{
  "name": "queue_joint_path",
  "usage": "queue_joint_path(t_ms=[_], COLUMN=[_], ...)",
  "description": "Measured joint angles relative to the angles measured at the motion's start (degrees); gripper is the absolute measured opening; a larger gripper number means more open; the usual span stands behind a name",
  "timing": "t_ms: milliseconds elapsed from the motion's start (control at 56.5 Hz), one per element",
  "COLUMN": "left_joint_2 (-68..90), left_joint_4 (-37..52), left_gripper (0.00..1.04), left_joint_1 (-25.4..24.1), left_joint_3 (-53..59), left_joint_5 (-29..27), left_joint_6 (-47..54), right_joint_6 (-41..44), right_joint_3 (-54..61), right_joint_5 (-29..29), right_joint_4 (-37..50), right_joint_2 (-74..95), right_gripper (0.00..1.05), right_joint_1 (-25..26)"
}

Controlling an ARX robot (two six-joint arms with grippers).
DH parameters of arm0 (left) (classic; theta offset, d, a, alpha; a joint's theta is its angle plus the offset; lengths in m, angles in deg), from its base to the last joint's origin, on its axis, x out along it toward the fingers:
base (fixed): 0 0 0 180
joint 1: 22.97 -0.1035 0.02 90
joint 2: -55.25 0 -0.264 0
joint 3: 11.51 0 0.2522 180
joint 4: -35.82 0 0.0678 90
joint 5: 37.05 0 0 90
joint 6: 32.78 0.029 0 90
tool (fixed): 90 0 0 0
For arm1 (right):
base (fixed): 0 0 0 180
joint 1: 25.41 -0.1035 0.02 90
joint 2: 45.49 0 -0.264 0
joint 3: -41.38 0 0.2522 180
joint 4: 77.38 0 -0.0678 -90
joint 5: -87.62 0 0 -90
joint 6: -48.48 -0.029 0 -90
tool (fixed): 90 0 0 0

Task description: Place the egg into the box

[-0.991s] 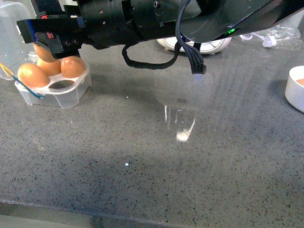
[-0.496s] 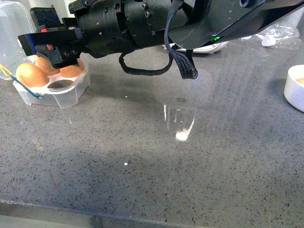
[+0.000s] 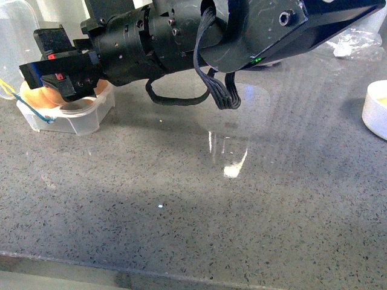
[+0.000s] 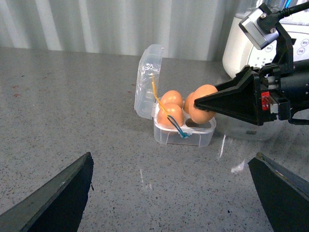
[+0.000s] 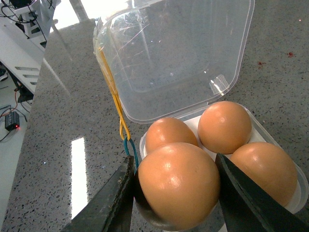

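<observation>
Above the 1 free cup of the box (image 5: 193, 63), the right gripper (image 5: 178, 200) clamps the smooth, likely fragile egg (image 5: 178, 183) by its sides; squeeze lightly.

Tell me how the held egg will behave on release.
Likely slippery: the egg looks smooth and glossy in the right end effector. Probably fragile against those hard fingers. Being rounded, it may roll unless seated in the box.
</observation>
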Motion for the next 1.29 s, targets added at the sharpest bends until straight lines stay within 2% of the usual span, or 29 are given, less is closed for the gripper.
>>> queue_joint_path(t_ms=[248,301,389,460,655,956,1044,1133,1292], left_joint_2=[0.0,0.0,0.0,0.0,0.0,0.0,0.0,0.0,0.0], left_joint_4=[0.0,0.0,0.0,0.0,0.0,0.0,0.0,0.0,0.0], left_gripper=[0.98,0.98,0.98,0.98,0.98,0.98,0.98,0.98,0.98], left_joint_1=[0.0,0.0,0.0,0.0,0.0,0.0,0.0,0.0,0.0], left_joint_3=[0.0,0.0,0.0,0.0,0.0,0.0,0.0,0.0,0.0], left_joint_5=[0.0,0.0,0.0,0.0,0.0,0.0,0.0,0.0,0.0], left_joint_6=[0.0,0.0,0.0,0.0,0.0,0.0,0.0,0.0,0.0], right_joint_6=[1.8,2.3,2.7,3.2,3.5,1.5,0.3,-1.2,-0.9], right_joint_3=[-0.1,-0.1,-0.1,-0.1,0.8,4.2,6.7,10.5,18.4], right_joint_5=[0.2,0.3,0.5,0.7,0.7,0.8,2.8,7.0,20.1], right_joint_4=[-1.5,-1.6,-1.7,-1.7,-1.2,3.2,4.8,6.4,6.3], right_joint_2=[0.0,0.0,0.0,0.0,-0.8,-7.1,-10.5,-14.0,-21.7], right_gripper=[0.42,0.45,0.58,0.72,0.99,0.97,0.97,0.97,0.97], right_joint_1=[0.0,0.0,0.0,0.0,0.1,0.9,2.4,5.2,11.2])
